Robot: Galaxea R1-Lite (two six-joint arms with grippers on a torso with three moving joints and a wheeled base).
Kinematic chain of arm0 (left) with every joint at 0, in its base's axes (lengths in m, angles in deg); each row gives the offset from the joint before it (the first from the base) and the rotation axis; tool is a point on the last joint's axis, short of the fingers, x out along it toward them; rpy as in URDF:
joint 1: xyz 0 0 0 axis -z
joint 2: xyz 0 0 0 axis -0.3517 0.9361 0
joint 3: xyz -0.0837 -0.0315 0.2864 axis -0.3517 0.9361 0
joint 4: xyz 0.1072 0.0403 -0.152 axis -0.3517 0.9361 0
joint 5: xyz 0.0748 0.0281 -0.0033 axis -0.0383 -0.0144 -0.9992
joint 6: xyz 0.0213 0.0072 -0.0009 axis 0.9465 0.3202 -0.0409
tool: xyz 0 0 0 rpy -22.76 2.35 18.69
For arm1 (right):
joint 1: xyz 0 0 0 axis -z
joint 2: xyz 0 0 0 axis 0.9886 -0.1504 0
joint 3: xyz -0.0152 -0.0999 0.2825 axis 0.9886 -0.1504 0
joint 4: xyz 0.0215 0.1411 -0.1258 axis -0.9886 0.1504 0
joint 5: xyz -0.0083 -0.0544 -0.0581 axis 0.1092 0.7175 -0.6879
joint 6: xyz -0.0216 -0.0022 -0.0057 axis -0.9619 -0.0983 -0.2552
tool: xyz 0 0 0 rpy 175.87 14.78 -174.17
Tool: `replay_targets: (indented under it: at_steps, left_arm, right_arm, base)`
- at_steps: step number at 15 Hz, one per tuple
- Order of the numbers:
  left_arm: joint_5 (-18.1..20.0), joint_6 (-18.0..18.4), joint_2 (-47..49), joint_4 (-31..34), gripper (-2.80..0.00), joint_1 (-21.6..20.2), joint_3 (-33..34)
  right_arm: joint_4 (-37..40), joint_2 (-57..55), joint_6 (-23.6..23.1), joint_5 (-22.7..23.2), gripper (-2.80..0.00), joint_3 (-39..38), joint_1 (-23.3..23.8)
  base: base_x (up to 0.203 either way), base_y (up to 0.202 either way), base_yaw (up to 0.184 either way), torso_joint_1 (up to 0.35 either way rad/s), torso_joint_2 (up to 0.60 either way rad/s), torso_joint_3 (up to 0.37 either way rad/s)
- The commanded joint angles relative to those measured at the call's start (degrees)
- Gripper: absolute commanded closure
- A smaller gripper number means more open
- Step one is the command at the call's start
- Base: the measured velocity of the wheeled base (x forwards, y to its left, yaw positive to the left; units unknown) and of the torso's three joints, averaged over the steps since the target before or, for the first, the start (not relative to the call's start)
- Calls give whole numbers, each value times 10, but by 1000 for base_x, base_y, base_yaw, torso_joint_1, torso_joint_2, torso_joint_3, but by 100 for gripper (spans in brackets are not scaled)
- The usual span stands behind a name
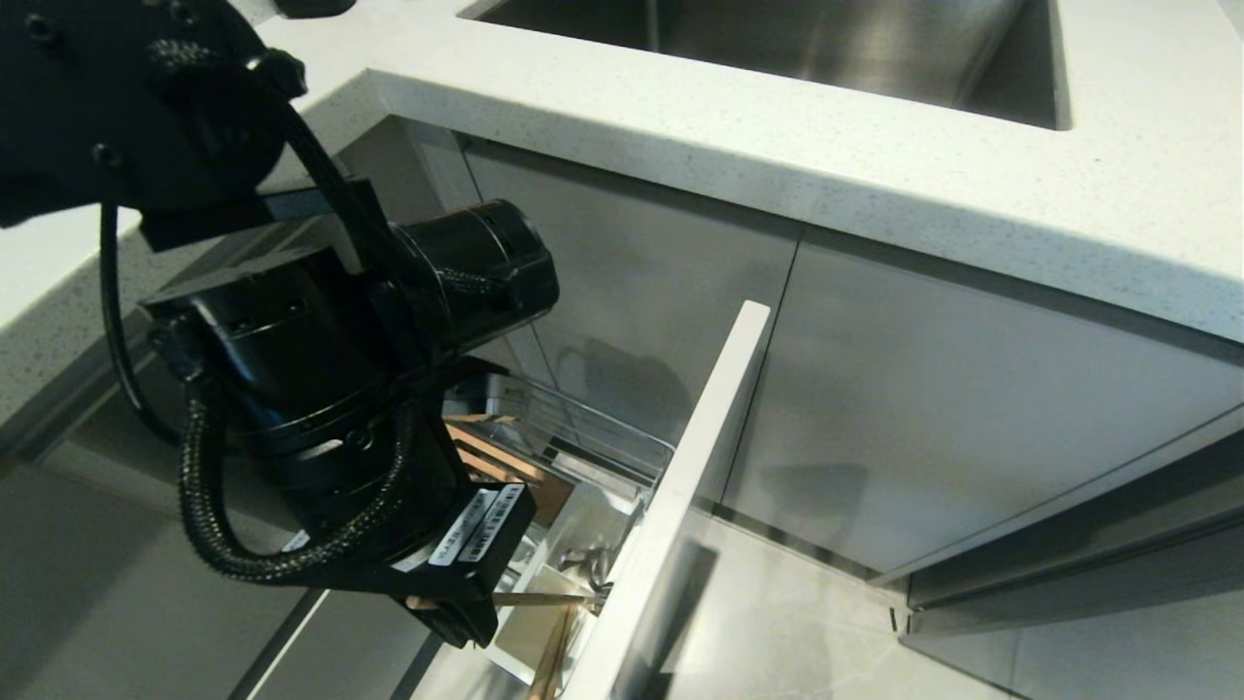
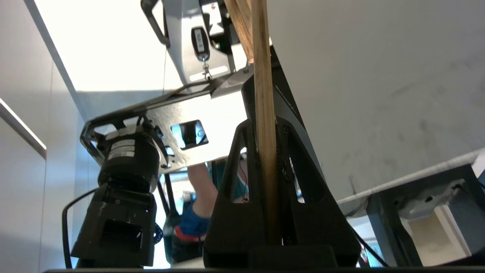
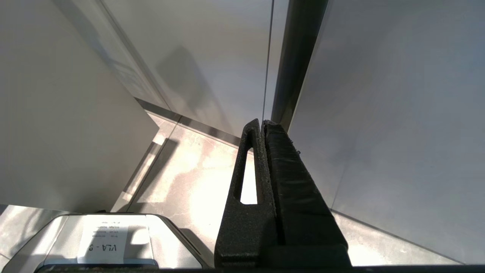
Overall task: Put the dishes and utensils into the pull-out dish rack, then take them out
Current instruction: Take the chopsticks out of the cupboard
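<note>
My left gripper (image 1: 469, 627) hangs over the pull-out dish rack (image 1: 622, 435), shut on a light wooden chopstick (image 1: 544, 600) that sticks out level toward the pale front panel (image 1: 702, 457). In the left wrist view the chopstick (image 2: 264, 113) runs up between the closed fingers of the left gripper (image 2: 265, 123), and a second stick (image 2: 239, 22) angles away behind it. Another wooden stick (image 1: 554, 661) slants down by the white caddy (image 1: 588, 515). The slotted wooden strip (image 1: 491, 457) shows under the wrist. The dishes are hidden, but a metal utensil shows in the caddy. My right gripper (image 3: 262, 123) is shut and empty, parked low by the cabinets.
A white stone countertop (image 1: 777, 136) with a steel sink (image 1: 826, 44) overhangs the rack. Grey cabinet doors (image 1: 972, 408) stand behind and to the right, above a pale tiled floor (image 1: 777, 622). A person's leg and blue shoe (image 2: 197, 220) show beyond my left gripper.
</note>
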Motion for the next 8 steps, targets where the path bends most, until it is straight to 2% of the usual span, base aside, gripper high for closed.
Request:
replay_targets:
  at_steps: [1,8]
  left_arm:
    - [-5,-2,-20,4,0,3,-4]
    - [-51,-3,-91,4,0,7,-6]
  right_arm:
    - [0,0,0,0,0,-1,0]
    - [0,0,0,0,0,-1,-1]
  base:
    - [0,0,0,0,0,0]
    - [0,0,0,0,0,0]
